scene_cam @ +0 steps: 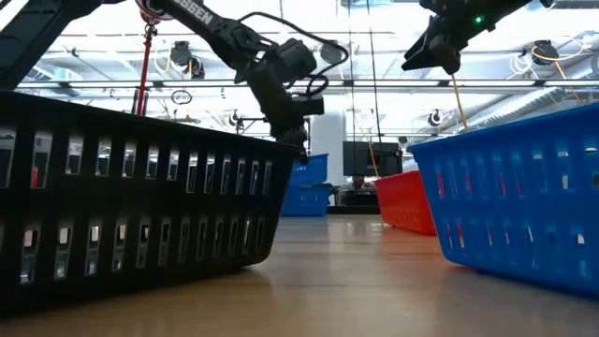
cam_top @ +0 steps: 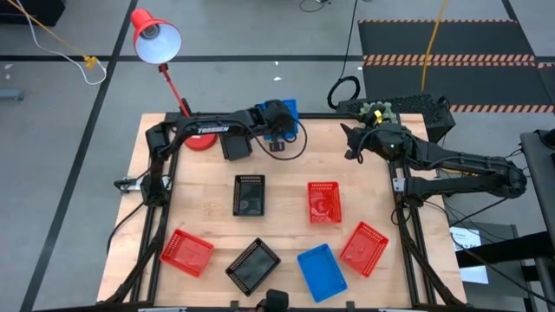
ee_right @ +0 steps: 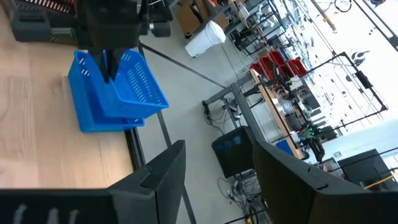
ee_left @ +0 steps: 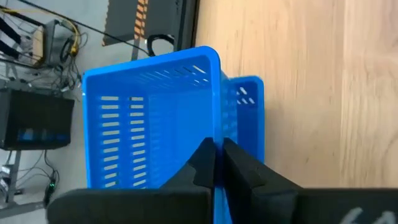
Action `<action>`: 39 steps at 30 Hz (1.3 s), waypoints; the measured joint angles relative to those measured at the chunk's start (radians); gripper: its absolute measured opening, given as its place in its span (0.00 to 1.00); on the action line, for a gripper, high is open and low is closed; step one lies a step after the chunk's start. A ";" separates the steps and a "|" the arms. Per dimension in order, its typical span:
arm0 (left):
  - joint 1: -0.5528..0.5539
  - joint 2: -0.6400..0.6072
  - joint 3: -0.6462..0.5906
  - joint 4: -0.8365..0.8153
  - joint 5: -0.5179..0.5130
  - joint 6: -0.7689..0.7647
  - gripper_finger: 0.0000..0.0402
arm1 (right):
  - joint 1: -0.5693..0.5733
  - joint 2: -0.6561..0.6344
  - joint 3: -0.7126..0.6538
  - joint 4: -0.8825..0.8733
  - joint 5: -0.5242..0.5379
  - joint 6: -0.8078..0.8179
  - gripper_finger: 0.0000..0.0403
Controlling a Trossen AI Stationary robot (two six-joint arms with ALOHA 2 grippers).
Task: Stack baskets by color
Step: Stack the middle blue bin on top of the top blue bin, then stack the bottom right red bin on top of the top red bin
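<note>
High view: left gripper at table's far edge, pinched onto the wall of a blue basket, held tilted over a second blue basket lying flat. Right gripper aloft nearby, fingers spread, holding nothing. Third blue basket on the bare wooden table (near edge), empty. Three red and two black baskets scattered, perforated plastic walls.

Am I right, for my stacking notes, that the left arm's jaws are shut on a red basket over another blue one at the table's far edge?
Not quite. The held basket is blue, not red, as the left wrist view shows. The left gripper is clamped on its wall, above the other blue basket.
</note>
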 joint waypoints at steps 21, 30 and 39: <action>-0.006 0.056 0.000 0.054 0.029 0.011 0.08 | 0.000 0.000 0.000 0.000 0.000 0.001 0.45; -0.011 0.056 0.000 0.084 0.030 -0.012 0.30 | 0.000 0.000 0.000 0.000 -0.001 0.004 0.45; -0.068 -0.075 0.000 -0.006 -0.058 -0.136 0.40 | 0.000 0.000 0.000 0.000 -0.037 0.030 0.45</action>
